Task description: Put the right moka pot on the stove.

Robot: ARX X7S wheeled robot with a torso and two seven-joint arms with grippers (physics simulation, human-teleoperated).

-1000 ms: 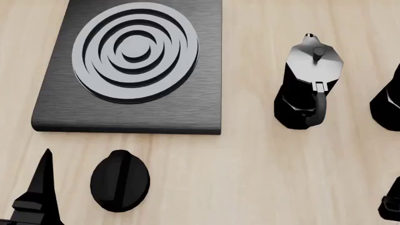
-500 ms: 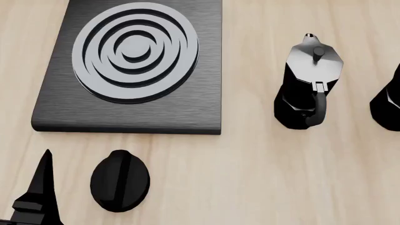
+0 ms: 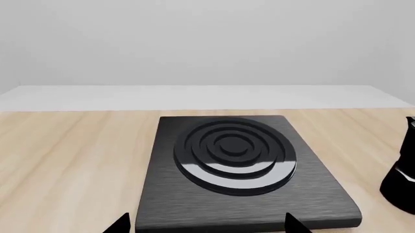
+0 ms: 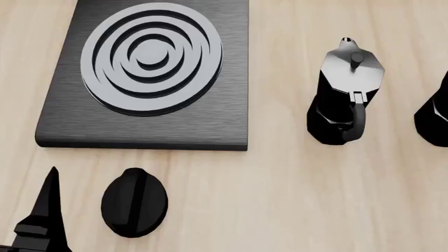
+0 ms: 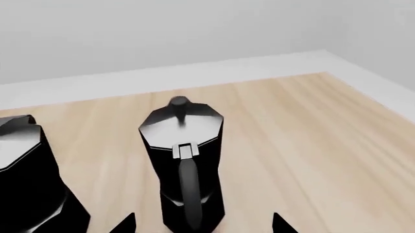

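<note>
The right moka pot (image 5: 184, 160), glossy black and faceted, stands upright on the wooden table with its handle towards my right gripper (image 5: 202, 225). That gripper is open, its tips low on either side of the pot's base without touching it. In the head view only a slice of this pot (image 4: 435, 115) shows at the right edge, and the right gripper is out of frame. The stove (image 4: 147, 73), a black slab with a ringed burner, lies at the far left. My left gripper (image 3: 207, 225) hangs open and empty just before the stove's (image 3: 246, 170) near edge.
The other moka pot (image 4: 347, 94) stands between the stove and the right pot, also seen as the left moka pot (image 5: 29, 184) in the right wrist view. A round black knob (image 4: 134, 202) lies near the stove's front edge, beside a left finger (image 4: 45, 210).
The bit of the right gripper that showed at the head view's lower right edge a second ago has left that view. Pots, stove and left gripper have not moved.
</note>
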